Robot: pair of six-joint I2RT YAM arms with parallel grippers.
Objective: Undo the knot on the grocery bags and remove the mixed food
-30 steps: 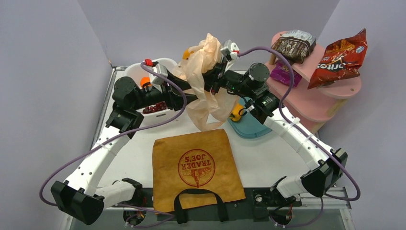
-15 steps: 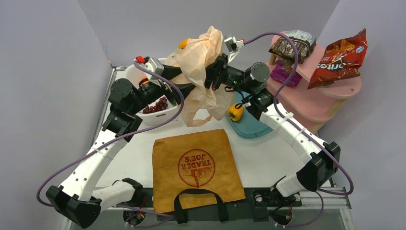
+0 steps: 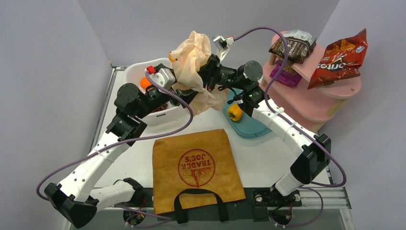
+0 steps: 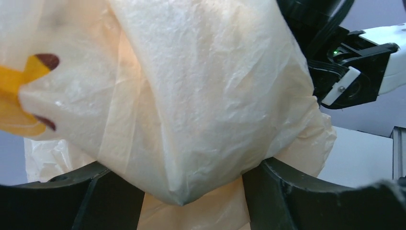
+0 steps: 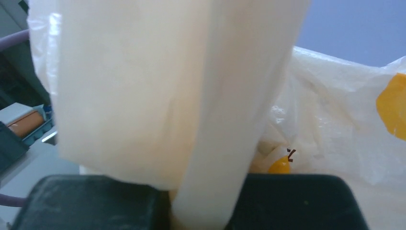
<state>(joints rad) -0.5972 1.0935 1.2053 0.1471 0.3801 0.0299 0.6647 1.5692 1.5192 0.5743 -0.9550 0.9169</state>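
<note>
Two arms meet high over the white tub [image 3: 165,117], with the peach plastic bag [image 3: 191,57] bunched between them. My right jaws are clamped tight on a strip of its film. My left jaws gape wide, film sagging straight into their gap, ungripped.

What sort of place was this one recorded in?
Likely a lab robot workcell, not a home kitchen: a white table enclosed by grey walls, two arms bolted at its near edge, snack bags staged on a pink shelf.
</note>
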